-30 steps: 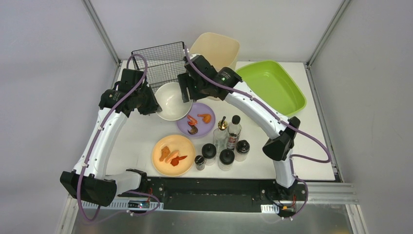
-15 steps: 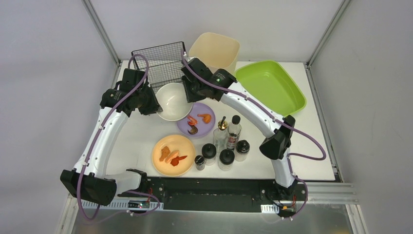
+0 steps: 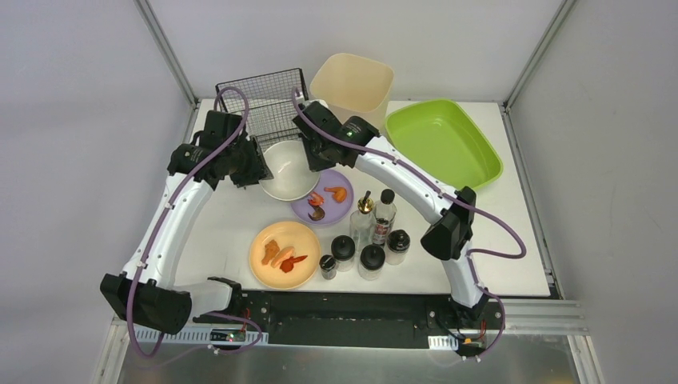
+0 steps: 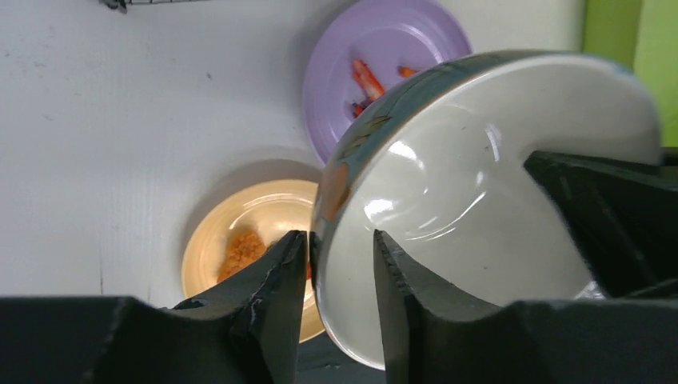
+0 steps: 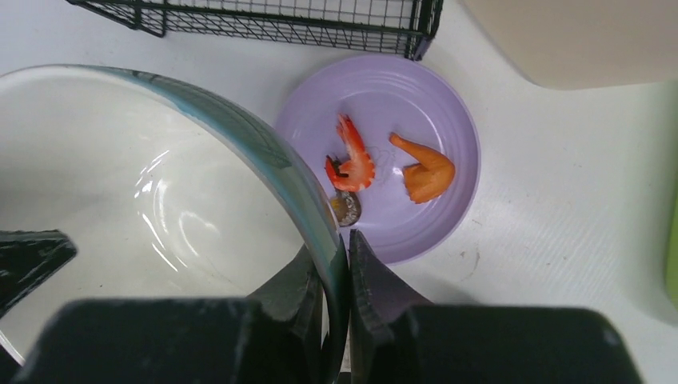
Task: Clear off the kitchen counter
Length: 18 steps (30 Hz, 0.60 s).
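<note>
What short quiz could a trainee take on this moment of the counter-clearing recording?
1. True or false: the right gripper is pinching the rim of the white bowl.
2. What lies on the purple plate? A: a shrimp and other food bits. B: a spoon. C: nothing.
3. Fill in: ___ plates holding food stand on the kitchen counter.

Key: 1 true; 2 A; 3 two.
</note>
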### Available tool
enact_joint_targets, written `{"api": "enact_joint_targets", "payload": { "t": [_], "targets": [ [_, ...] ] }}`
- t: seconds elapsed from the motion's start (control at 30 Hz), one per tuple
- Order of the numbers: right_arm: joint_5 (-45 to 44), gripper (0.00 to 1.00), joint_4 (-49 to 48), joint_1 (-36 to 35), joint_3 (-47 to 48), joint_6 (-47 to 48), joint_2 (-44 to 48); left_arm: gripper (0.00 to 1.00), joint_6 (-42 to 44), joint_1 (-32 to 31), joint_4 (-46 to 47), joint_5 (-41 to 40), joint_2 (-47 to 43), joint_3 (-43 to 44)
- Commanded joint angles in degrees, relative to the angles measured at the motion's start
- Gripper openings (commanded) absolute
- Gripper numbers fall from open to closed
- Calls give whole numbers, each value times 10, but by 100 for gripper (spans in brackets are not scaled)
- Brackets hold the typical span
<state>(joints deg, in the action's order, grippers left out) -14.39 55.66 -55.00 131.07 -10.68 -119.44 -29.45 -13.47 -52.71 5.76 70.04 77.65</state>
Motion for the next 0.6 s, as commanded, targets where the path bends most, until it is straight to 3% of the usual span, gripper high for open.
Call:
{"api": "enact_joint_targets", "payload": {
  "t": [0.0, 0.07, 0.17, 0.57],
  "targets": [
    [-10, 0, -16, -2, 4, -12, 18, 44, 4, -1, 46, 18, -26, 24],
    [-13, 0, -16, 0, 12, -13, 21, 56, 10, -1, 46, 22, -35, 22],
    [-16, 0, -13, 8, 22, -19, 29, 63, 17, -1, 46, 21, -53, 22],
    [-16, 0, -30, 79, -4, -38, 149, 69, 21, -1, 56, -13, -167, -40]
  ]
}}
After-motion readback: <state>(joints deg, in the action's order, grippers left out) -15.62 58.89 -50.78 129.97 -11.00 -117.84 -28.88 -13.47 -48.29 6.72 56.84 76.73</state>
